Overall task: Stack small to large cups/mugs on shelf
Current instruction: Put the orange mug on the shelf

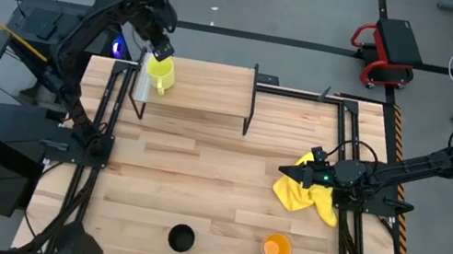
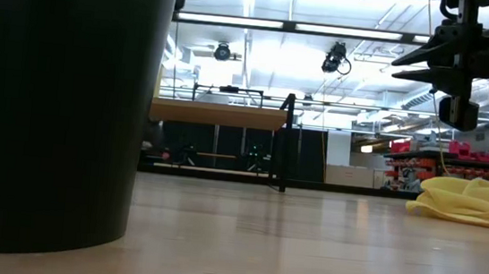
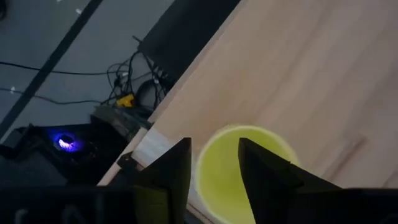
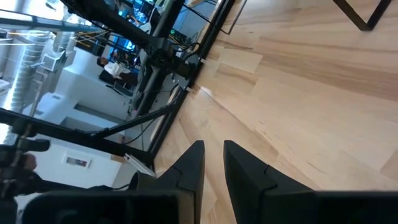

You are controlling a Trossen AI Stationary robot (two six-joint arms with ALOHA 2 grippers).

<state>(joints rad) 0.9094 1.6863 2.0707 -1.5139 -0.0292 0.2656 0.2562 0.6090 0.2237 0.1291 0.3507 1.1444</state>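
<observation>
The yellow mug (image 1: 160,75) stands mouth up on the left end of the shelf (image 1: 206,86), close to its edge; the left wrist view shows its open mouth (image 3: 224,180). My left gripper (image 1: 159,48) hangs open just above it, and its fingers (image 3: 168,177) frame the mug without touching. The black cup (image 1: 181,238) stands on the table near the front edge and fills the left of the low view (image 2: 50,100). To its right stands the orange mug (image 1: 277,248). My right gripper (image 1: 289,170) waits open at the table's right, by the yellow cloth.
A crumpled yellow cloth (image 1: 308,196) lies on the table's right side under my right arm. The shelf stands at the far edge on black legs (image 1: 250,117). Bare plank tabletop (image 1: 199,178) lies between the shelf and the front cups. Black frame rails (image 1: 346,242) run along both sides.
</observation>
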